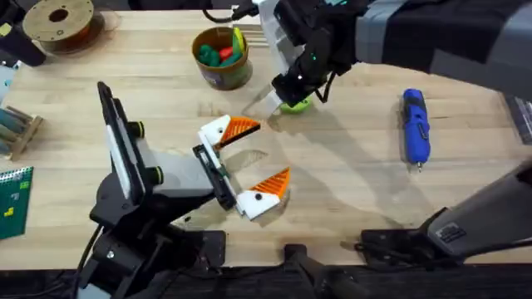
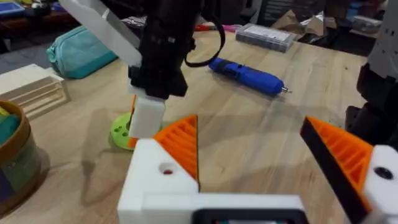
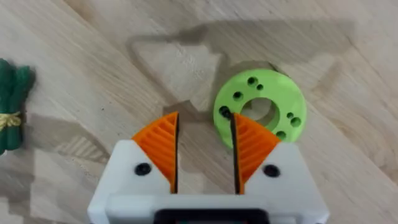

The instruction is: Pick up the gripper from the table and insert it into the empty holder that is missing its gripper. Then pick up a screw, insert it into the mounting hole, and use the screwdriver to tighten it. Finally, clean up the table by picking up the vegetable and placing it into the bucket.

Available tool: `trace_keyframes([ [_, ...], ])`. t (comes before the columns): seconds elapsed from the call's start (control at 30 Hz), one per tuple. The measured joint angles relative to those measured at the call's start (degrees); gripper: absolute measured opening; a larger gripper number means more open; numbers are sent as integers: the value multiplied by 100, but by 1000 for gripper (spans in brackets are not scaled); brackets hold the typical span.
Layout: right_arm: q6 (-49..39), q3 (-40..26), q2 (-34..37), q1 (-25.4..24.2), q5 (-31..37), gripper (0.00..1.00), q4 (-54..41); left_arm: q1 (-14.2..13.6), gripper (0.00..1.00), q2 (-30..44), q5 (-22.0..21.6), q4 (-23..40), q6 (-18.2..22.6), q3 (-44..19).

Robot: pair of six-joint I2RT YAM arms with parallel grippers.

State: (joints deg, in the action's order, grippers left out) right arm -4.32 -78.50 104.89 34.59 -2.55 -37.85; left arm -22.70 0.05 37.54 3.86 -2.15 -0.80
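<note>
I am viewing the tabletop point(image 1: 349, 191) from overhead, with my two arms reaching in from the near edge.

Nearest to me, the left gripper point(image 1: 264, 152) is lying low over the middle of the tabletop with its fingers spread wide apart and nothing between them. Each white finger base is carrying an orange ribbed tip, so I am judging the fingertip step to be done. I cannot tell which base was the empty holder. In the left wrist view, one base is showing a small mounting hole point(image 2: 166, 169) with a reddish spot in it. Whether a screw is seated there, I cannot tell.

Just beyond, the right gripper point(image 3: 205, 124) is hanging over the near edge of a flat green disc point(image 3: 260, 111) dotted with dark holes. Its orange fingers are a narrow gap apart, with bare wood showing between them, so they are gripping nothing. I am reading this as the screw step, with the arm searching at the disc, though I cannot make out a screw anywhere.

The vegetable point(image 3: 12, 109) is lying on the wood, near this gripper but apart from it.

To the right, well apart from both arms, the blue screwdriver point(image 1: 416, 124) is lying untouched.

Farthest, left of the right gripper, the bucket point(image 1: 218, 76) is standing with red and green toys inside.

The next move is calling for a fine pinch on a very small part, then careful alignment with the hole on the left arm's finger base.
</note>
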Motion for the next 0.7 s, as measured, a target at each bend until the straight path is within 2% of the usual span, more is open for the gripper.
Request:
trace_keyframes([
  [0.2, 2, 0, 185, 0, 40, 412, 75, 0, 987, 0, 0, 0, 0, 0],
  [0.7, 2, 0, 211, 0, 83, 407, 272, 0, 987, 0, 0, 0, 0, 0],
])
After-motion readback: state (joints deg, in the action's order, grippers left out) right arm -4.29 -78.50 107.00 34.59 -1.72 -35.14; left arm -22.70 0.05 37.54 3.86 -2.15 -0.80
